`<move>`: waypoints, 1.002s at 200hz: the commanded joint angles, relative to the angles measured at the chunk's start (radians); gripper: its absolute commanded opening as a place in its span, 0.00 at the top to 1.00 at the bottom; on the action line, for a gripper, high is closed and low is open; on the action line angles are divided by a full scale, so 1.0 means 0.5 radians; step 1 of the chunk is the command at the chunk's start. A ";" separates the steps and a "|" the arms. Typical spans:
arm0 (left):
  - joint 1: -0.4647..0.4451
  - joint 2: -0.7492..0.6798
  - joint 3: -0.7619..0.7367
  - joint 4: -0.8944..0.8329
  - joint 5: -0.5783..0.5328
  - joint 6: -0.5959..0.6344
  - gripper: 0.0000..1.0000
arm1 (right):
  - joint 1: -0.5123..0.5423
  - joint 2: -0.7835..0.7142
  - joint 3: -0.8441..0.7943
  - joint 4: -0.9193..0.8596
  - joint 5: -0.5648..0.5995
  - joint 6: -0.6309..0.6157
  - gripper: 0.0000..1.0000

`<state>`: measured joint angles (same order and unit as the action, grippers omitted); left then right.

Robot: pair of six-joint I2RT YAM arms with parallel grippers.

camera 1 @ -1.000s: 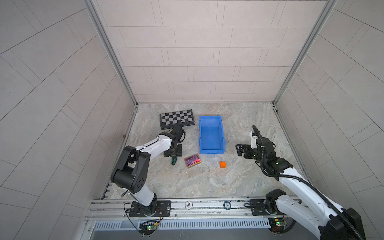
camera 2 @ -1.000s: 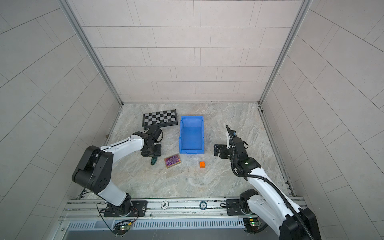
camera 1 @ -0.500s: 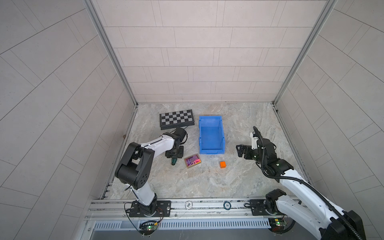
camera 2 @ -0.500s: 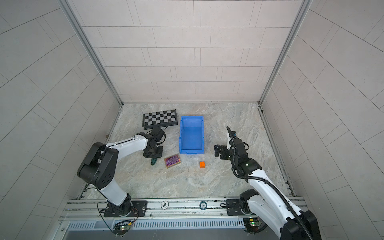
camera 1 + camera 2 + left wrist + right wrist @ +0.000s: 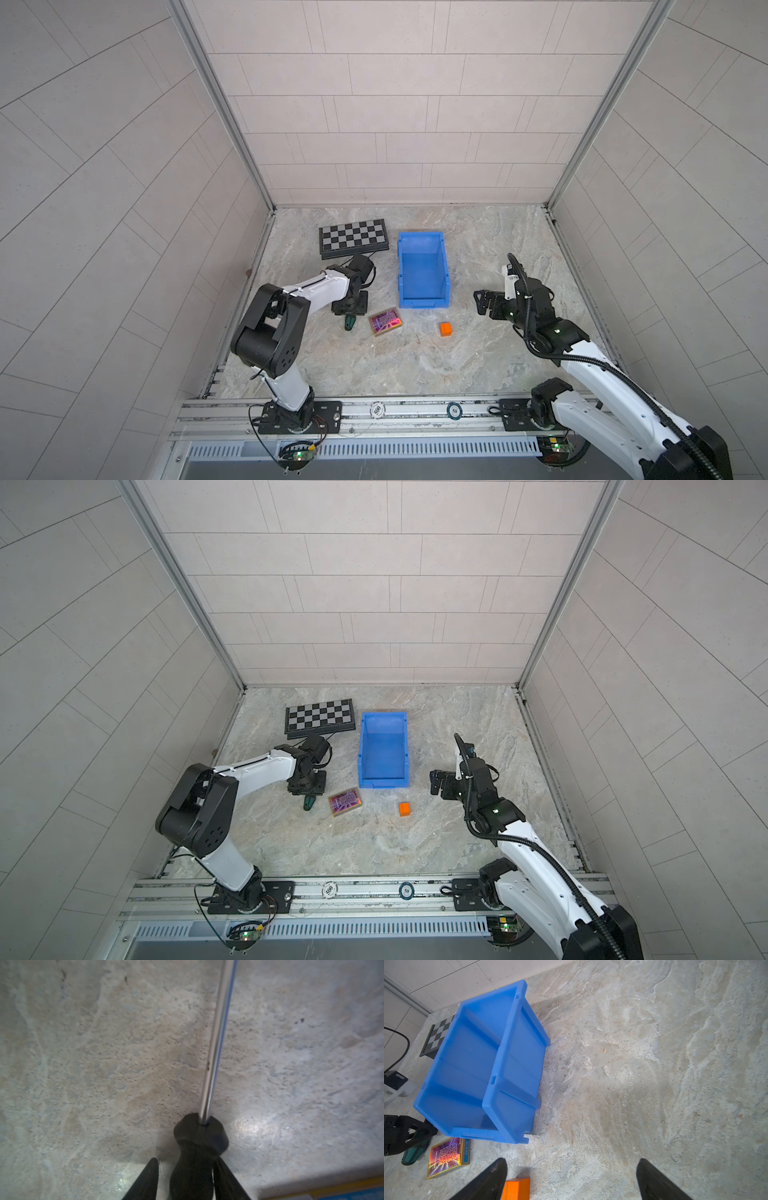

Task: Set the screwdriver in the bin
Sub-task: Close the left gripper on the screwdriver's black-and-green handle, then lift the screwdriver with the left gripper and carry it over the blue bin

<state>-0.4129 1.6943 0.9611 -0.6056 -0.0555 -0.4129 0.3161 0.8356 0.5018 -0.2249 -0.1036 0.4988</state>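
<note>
Narrower than a second ago, left gripper (image 5: 187, 1160) jaws pinching the black-and-green handle of the slim metal-shafted screwdriver (image 5: 215, 1047), lying on the marbled stone table (image 5: 415, 365), outside and left of the rectangular bright blue plastic bin (image 5: 420, 237), right gripper (image 5: 572, 1160) jaws spread wide.

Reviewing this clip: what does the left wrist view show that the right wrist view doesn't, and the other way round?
Left wrist only: the thin metal shaft of the slim screwdriver with a green-and-black handle, its black collar between the left gripper's fingers; whether they clamp it is unclear.
Right wrist only: the bright blue plastic bin, the flat black-and-grey checkered board, the small orange cube and the open right gripper.
Both: the screwdriver's handle, the left gripper and the marble tabletop.
</note>
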 commanded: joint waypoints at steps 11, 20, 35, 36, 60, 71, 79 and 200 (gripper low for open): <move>-0.006 0.078 -0.017 -0.007 -0.048 0.000 0.61 | 0.012 -0.028 0.018 -0.038 0.035 0.024 0.01; -0.006 0.075 -0.020 -0.002 -0.049 -0.003 0.64 | 0.011 -0.028 0.024 -0.046 0.035 0.024 0.01; -0.007 0.064 -0.021 -0.001 -0.045 -0.008 0.70 | 0.011 -0.034 0.030 -0.059 0.038 0.020 0.01; -0.006 0.065 -0.022 -0.001 -0.045 -0.008 0.70 | 0.011 -0.034 0.030 -0.058 0.038 0.019 0.01; -0.007 0.019 -0.014 -0.027 -0.044 -0.013 0.79 | 0.012 -0.043 0.045 -0.075 0.047 0.016 0.01; -0.008 -0.041 -0.006 -0.050 -0.040 -0.019 0.81 | 0.012 -0.045 0.046 -0.074 0.047 0.015 0.01; -0.009 -0.090 0.007 -0.074 -0.037 -0.021 0.82 | 0.012 -0.052 0.049 -0.074 0.049 0.018 0.01; -0.317 -0.427 0.612 -0.483 -0.140 0.051 0.92 | -0.010 -0.093 0.052 -0.076 0.046 0.026 0.01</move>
<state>-0.5056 1.4544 1.1667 -0.7784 -0.0887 -0.4088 0.3157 0.8188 0.5068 -0.2523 -0.0891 0.4988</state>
